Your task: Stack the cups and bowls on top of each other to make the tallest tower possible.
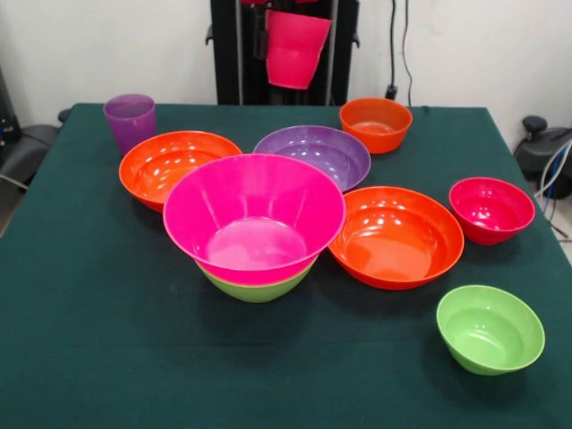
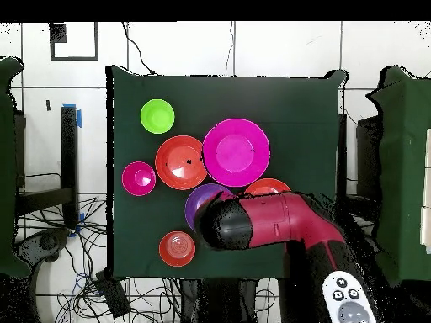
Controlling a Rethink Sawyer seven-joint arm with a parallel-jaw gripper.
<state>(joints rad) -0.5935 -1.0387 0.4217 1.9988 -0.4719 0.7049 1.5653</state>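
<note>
A red-pink cup (image 1: 296, 49) hangs tilted high above the table's far edge, with my gripper (image 1: 265, 31) shut on its rim. The tower is a wide hot pink bowl (image 1: 254, 214) (image 2: 236, 152) nested in a lime green bowl (image 1: 257, 288). Around it sit two wide orange bowls (image 1: 177, 165) (image 1: 396, 235), a purple bowl (image 1: 313, 154) and a small orange bowl (image 1: 375, 123). A small red-pink bowl (image 1: 491, 208) and a small lime green bowl (image 1: 490, 328) lie to the right. The purple cup (image 1: 130, 121) stands upright at far left. From overhead, my arm (image 2: 282, 223) hides the gripper and both cups.
A dark green cloth (image 1: 107, 357) covers the table. Cables and a chair base (image 1: 545, 143) lie beyond the right edge in the front view. Another dark chair (image 1: 22, 147) stands past the left edge.
</note>
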